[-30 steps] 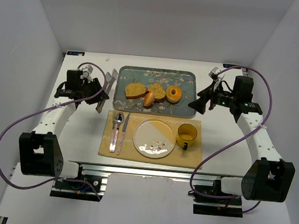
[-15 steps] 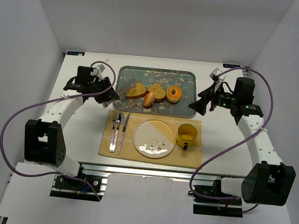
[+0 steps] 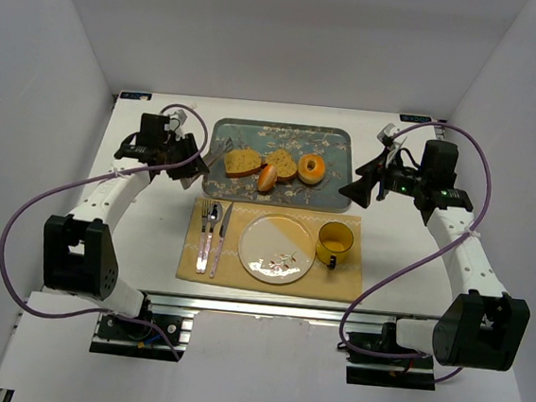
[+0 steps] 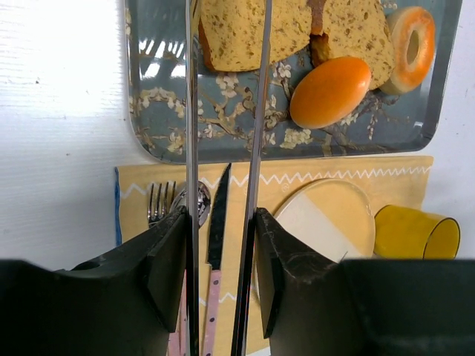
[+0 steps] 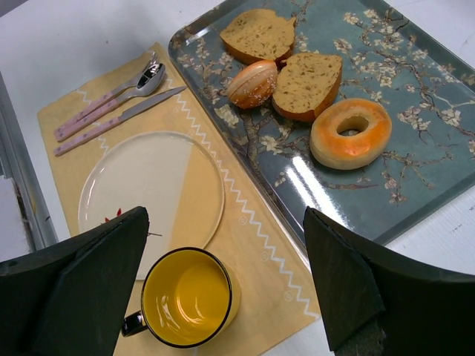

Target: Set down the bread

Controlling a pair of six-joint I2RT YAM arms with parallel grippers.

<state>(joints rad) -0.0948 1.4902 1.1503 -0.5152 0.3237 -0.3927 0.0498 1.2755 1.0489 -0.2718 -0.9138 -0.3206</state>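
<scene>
White table (image 3: 143, 217): left gripper (image 3: 189, 153) pinches tongs (image 4: 256, 111) aimed at the far tray's (image 4: 223, 126) left bread slice (image 4: 289, 30), likely to lift it; right gripper (image 3: 357, 188) hangs spread wide.

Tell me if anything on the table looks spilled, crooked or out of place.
Nothing stands out. The slices, roll and bagel lie on the tray. The plate and mug sit upright and empty on the placemat, with the cutlery lined up beside the plate.
</scene>
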